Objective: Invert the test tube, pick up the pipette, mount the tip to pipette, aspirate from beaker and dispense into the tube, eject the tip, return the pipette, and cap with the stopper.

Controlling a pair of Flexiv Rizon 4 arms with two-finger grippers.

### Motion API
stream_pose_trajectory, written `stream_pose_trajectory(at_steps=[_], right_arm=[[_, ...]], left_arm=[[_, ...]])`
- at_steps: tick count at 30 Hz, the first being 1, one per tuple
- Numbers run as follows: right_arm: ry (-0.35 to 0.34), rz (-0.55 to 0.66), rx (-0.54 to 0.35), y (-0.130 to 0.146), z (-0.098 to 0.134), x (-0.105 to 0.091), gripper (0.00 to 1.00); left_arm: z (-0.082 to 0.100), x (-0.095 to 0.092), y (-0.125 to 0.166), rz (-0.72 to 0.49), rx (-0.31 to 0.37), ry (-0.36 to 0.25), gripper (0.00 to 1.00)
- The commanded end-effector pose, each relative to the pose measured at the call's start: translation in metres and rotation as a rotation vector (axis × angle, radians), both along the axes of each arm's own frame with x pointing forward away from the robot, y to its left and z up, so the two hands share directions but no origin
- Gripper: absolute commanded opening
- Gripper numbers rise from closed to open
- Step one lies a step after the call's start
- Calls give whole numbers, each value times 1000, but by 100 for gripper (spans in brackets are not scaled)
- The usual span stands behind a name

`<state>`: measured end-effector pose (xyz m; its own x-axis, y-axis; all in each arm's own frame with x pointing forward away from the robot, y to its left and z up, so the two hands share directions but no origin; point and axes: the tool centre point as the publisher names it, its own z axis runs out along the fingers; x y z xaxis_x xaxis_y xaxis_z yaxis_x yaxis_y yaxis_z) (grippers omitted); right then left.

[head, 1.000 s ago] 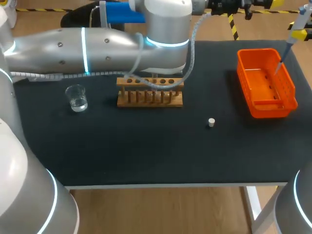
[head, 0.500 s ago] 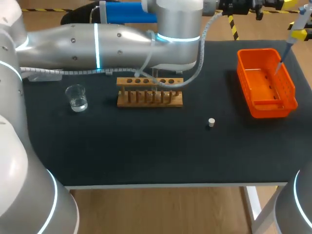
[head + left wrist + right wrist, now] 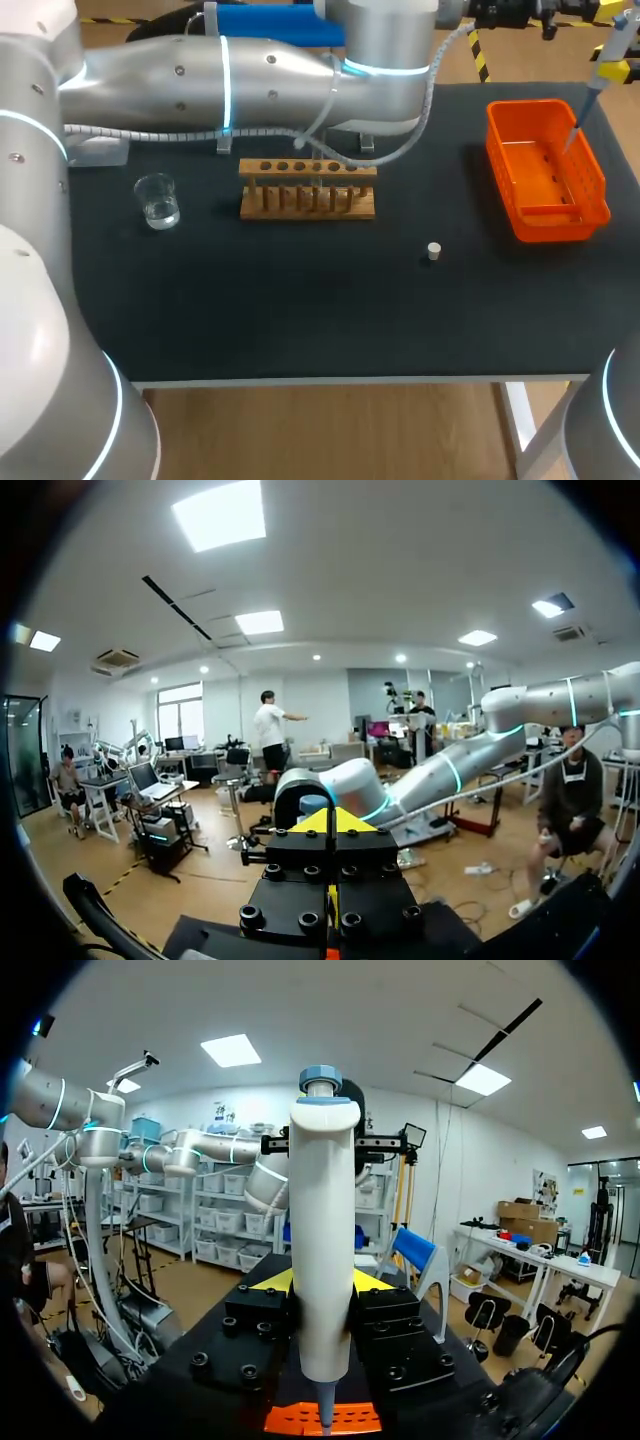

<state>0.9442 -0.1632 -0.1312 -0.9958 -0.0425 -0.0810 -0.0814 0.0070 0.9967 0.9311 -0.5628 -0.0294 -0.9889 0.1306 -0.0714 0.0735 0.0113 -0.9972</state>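
Note:
My right gripper (image 3: pixel 322 1285) is shut on the white pipette (image 3: pixel 322 1250), which stands upright between its fingers. In the head view the pipette (image 3: pixel 603 68) hangs at the far right with its clear tip over the orange bin (image 3: pixel 598 190). The wooden tube rack (image 3: pixel 307 200) stands at mid-table, and a clear tube (image 3: pixel 321 185) in it is hard to make out. The beaker (image 3: pixel 157 200) with a little liquid stands left of the rack. The small white stopper (image 3: pixel 433 251) lies on the mat. My left gripper (image 3: pixel 330 822) is shut and empty, and its arm (image 3: pixel 385 55) stretches across behind the rack.
The orange bin (image 3: pixel 320 1418) shows just under the pipette's tip in the right wrist view. My left arm's cable loops (image 3: pixel 320 150) hang close above the rack's back. The black mat (image 3: pixel 300 300) is bare in front of the rack and stopper.
My left arm has swung to the right and farther back, uncovering the rack. The right arm and the pipette have kept still.

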Motion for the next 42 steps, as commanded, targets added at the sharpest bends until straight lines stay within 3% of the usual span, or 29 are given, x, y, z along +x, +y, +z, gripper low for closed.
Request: stream_pose_trajectory(at_steps=[1, 7, 42], right_arm=[[0, 1, -3, 0, 1, 0, 0], [0, 1, -3, 0, 1, 0, 0], [0, 1, -3, 0, 1, 0, 0]], left_arm=[[0, 3, -5, 4, -1, -13, 0], [0, 2, -10, 1, 0, -32, 0], [-10, 2, -10, 27, -7, 2, 0]])
